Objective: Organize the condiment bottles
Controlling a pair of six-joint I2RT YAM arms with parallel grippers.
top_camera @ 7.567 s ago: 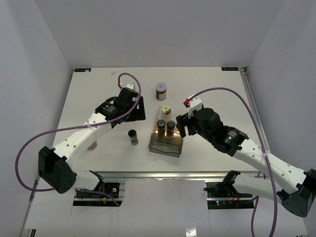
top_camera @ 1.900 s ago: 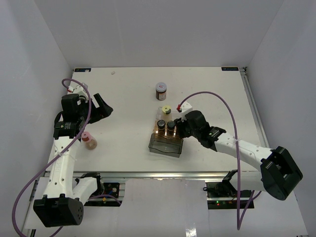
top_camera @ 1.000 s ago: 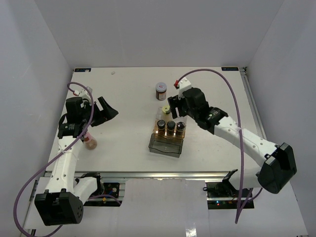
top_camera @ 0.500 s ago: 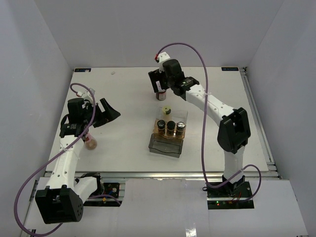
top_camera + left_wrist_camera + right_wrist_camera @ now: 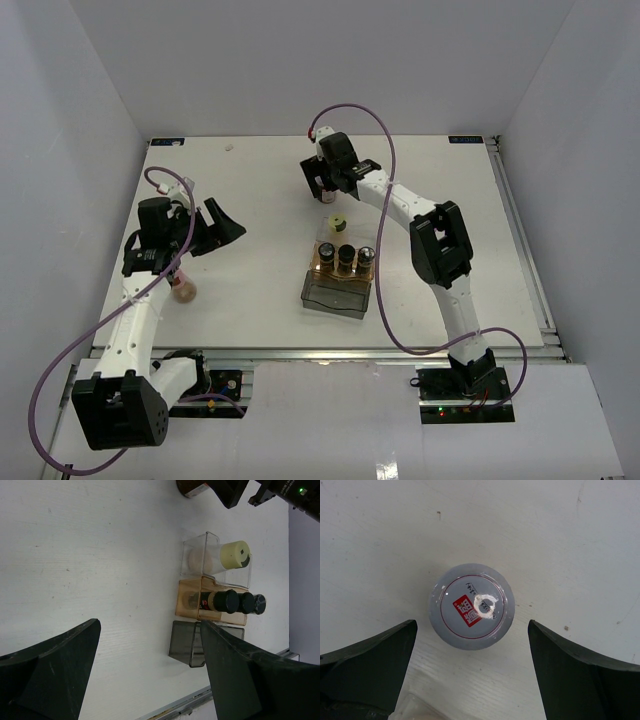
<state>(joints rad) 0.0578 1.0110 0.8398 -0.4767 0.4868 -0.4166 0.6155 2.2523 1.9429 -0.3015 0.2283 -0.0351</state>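
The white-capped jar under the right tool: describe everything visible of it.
The white-capped jar stands upright on the white table. Its round, greyish-white cap bears a thin red ring, a small red square label and a scuffed white patch. Its body looks brown in the top view. The open right tool hovers over it, a finger on each side, neither touching.

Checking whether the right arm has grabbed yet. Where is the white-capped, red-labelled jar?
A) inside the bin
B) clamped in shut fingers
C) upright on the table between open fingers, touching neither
C: the right wrist view shows the white-capped jar on the table, bare surface between it and each finger of the open right gripper.
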